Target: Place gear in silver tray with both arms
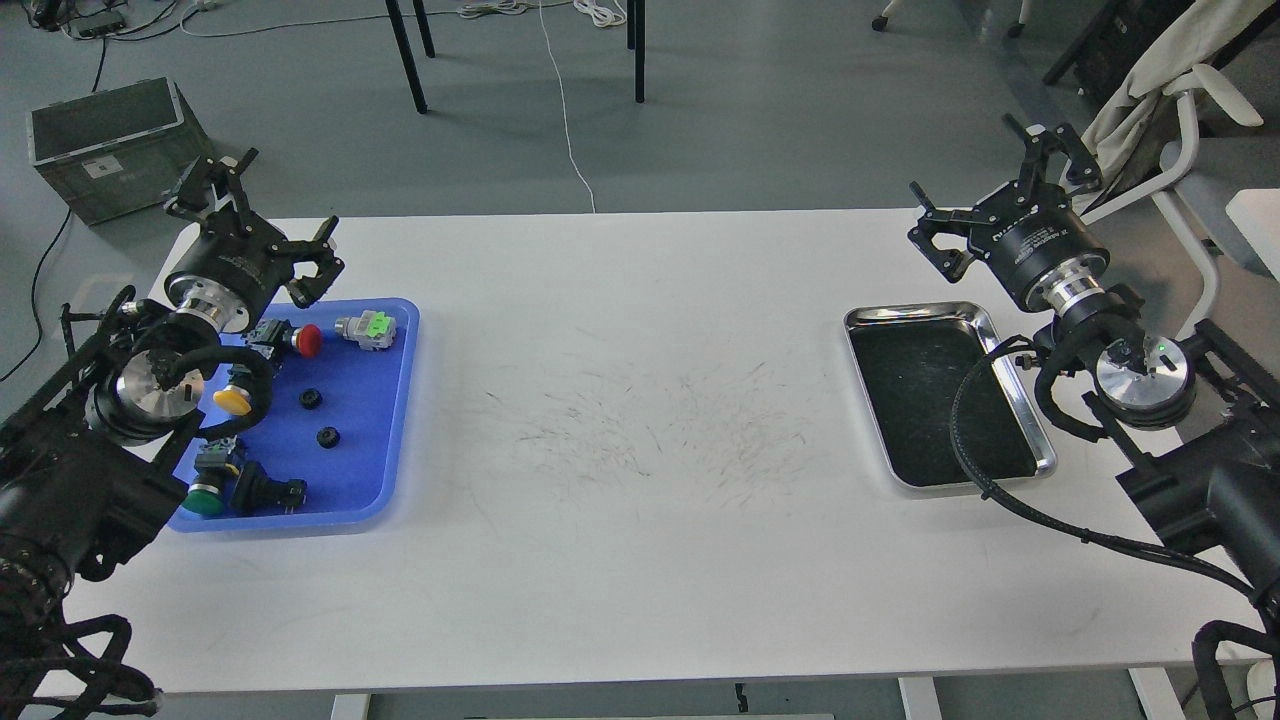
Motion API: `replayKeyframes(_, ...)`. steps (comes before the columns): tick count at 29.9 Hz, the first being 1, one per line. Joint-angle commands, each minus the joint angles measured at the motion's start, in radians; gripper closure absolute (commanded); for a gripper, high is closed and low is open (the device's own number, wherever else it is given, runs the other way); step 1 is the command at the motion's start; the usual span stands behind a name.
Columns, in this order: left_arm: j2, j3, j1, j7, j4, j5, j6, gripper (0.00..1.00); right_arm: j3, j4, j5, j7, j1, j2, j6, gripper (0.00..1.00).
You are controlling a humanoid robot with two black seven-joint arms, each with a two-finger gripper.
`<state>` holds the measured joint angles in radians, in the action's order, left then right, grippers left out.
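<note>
Two small black gears (311,398) (327,437) lie in the blue tray (365,455) at the table's left. The silver tray (914,311) lies at the right, its dark bottom bare. My left gripper (266,218) is open and empty, raised over the blue tray's far left corner, well back from the gears. My right gripper (987,186) is open and empty, raised beyond the silver tray's far right corner.
The blue tray also holds a red push button (305,340), a grey and green connector (367,328), a yellow button (232,400), a green button (203,500) and a black part (268,492). A grey crate (105,145) stands on the floor behind left, a chair (1180,110) behind right.
</note>
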<state>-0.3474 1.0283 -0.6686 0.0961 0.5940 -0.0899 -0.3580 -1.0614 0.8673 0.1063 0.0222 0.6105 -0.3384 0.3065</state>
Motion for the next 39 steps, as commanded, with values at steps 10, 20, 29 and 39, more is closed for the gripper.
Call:
replayKeyframes(10,-0.059,-0.063,0.003,-0.009,0.061,-0.034,0.005,0.02,-0.006,0.001,0.000,-0.004,0.002,0.005,0.006,0.00)
replayKeyframes(20,-0.156,-0.172,0.009,-0.009,0.227,-0.099,0.063,0.02,-0.008,-0.013,0.000,-0.005,-0.001,0.007,-0.004,0.00)
replayKeyframes(29,-0.408,-0.378,0.009,-0.009,0.487,-0.103,0.123,0.02,0.000,-0.014,-0.002,-0.001,0.000,0.005,-0.004,0.00)
replayKeyframes(39,-0.729,-0.429,0.001,-0.039,0.808,-0.298,0.116,0.02,-0.006,-0.005,-0.002,-0.001,0.002,0.004,0.000,0.00)
